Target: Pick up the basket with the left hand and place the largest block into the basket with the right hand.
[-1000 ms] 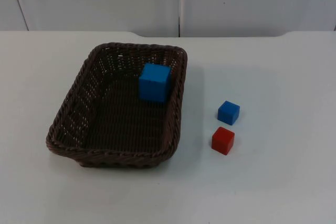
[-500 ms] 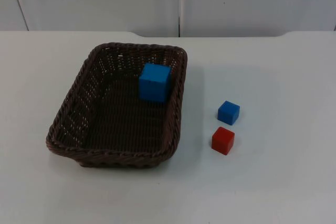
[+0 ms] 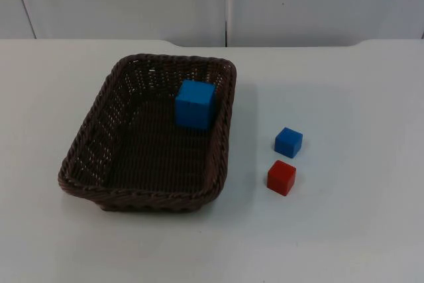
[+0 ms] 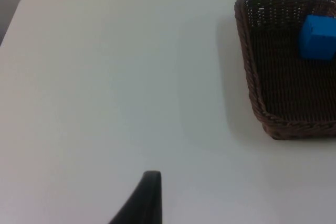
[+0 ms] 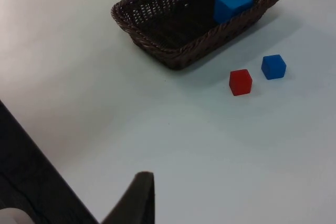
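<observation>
The left gripper (image 4: 149, 203) hangs above bare white table (image 3: 344, 230), well apart from the brown wicker basket (image 3: 93, 183); whether it is spread or pressed together cannot be told. The right gripper (image 5: 137, 200) likewise waits over the table, far from everything, its state unclear. In the top view the basket sits left of centre with the large blue block (image 3: 195, 104) inside against its right wall. At centre right, a small blue block (image 3: 289, 142) stands just above a small red block (image 3: 281, 177).
</observation>
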Available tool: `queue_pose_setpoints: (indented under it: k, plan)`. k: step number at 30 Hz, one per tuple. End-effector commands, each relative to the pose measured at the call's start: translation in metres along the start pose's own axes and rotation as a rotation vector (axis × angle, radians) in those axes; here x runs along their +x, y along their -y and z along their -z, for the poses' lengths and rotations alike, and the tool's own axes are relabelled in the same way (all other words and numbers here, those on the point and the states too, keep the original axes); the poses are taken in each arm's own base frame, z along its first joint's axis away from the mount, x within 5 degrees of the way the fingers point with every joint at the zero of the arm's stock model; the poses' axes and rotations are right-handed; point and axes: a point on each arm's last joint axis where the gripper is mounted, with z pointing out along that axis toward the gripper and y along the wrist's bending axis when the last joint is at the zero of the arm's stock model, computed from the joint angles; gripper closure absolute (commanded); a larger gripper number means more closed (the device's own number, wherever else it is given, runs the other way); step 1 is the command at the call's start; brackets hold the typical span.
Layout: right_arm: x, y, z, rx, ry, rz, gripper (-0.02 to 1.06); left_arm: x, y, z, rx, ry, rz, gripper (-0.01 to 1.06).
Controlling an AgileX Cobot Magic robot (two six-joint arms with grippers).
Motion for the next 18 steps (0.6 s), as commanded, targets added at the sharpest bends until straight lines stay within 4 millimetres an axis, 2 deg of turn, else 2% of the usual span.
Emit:
queue_pose_setpoints:
  k: [1,18]
  plan:
    - [0.0005,-0.0002,-0.0012,0.001,0.008,-0.001,-0.01,0.0003,-0.0005,-0.001,0.002,0.008,0.0,0.0]
    - [0.0005,-0.0006,-0.0012,-0.003,0.008,-0.003,-0.01,0.0003,-0.0005,-0.001,0.002,0.008,0.0,0.0]
